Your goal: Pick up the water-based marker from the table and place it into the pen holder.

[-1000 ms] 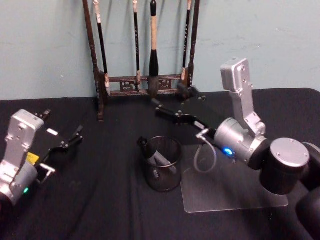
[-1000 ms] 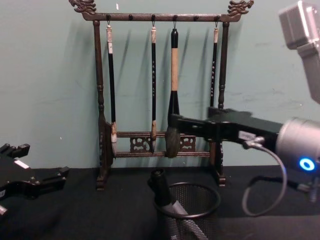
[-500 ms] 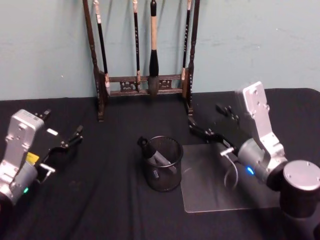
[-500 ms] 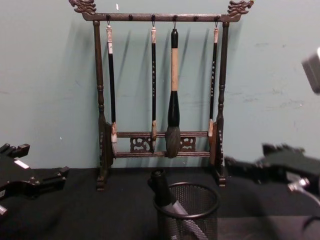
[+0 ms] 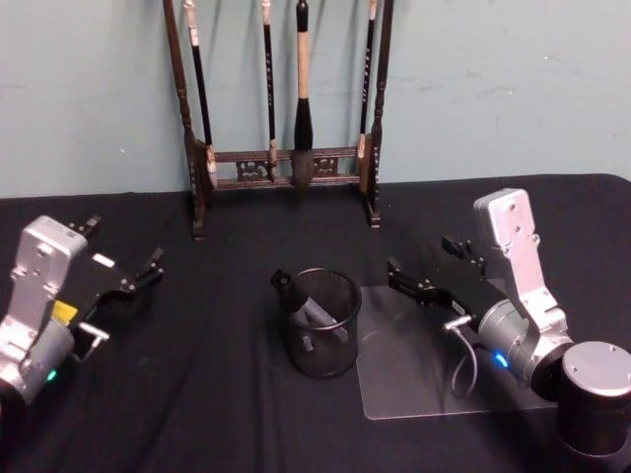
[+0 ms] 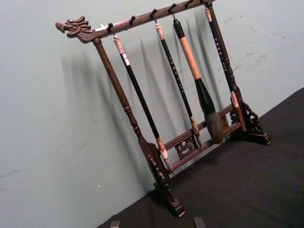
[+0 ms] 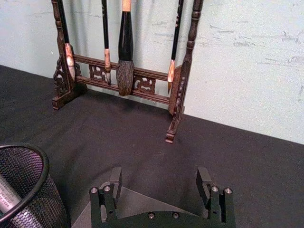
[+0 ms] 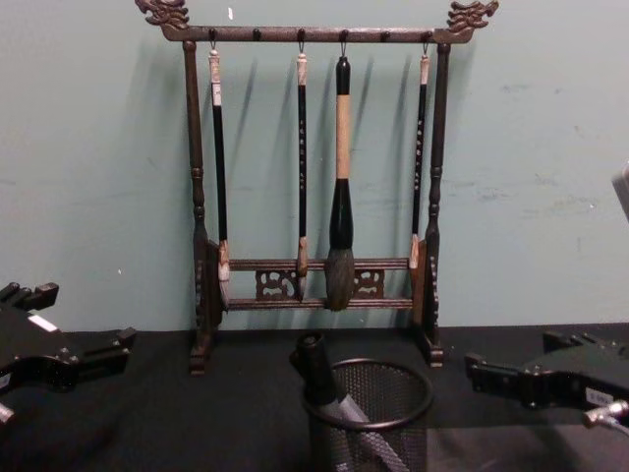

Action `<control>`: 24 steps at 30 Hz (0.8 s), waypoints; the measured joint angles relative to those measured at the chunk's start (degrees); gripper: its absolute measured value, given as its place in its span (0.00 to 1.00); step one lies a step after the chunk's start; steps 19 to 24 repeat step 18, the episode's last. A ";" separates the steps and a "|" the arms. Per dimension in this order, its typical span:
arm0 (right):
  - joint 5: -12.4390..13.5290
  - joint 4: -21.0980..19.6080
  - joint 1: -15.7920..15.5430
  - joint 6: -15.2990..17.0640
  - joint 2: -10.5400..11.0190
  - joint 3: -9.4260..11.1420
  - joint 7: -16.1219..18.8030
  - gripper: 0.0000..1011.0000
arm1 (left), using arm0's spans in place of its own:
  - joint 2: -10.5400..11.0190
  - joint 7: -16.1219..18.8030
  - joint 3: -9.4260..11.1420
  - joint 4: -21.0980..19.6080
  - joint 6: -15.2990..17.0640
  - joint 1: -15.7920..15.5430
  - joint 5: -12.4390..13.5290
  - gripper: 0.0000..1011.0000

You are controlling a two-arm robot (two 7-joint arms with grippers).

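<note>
The right end effector (image 5: 419, 281) hangs with its fingers spread and nothing between them, over the far-left part of a clear sheet (image 5: 434, 370) that lies flat on the black table (image 5: 197, 394). In the right wrist view both fingertips (image 7: 115, 176) stand apart above the sheet's corner, with open cloth ahead of them.

Just beside it, toward the robot's left, stands the pen holder (image 5: 319, 321), upright on the cloth and off the sheet. The water-based marker (image 5: 312, 313) leans inside it, its dark cap (image 8: 313, 364) poking above the rim on the holder's left side. Through the mesh the lower barrel can be made out.

The left end effector (image 5: 138, 279) rests well apart at the table's left, fingers open and empty; in the chest view its body is cut off by the frame's edge.

At the back, against the wall, stands the wooden brush rack (image 5: 286, 158) with four hanging brushes (image 8: 339, 187); bare cloth separates it from the holder. The head view cuts off the rack's top.
</note>
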 joint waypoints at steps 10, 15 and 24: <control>0.01 -0.07 0.15 -0.01 0.08 -0.17 0.04 0.99 | 0.00 0.00 0.00 0.00 0.00 0.00 0.00 0.99; 0.03 -0.10 0.17 -0.03 0.11 -0.21 0.06 0.99 | 0.00 0.00 0.00 0.00 0.00 0.00 0.00 0.99; 0.03 -0.12 0.19 -0.05 0.13 -0.24 0.08 0.99 | 0.00 0.00 0.00 0.00 0.00 0.00 0.00 0.99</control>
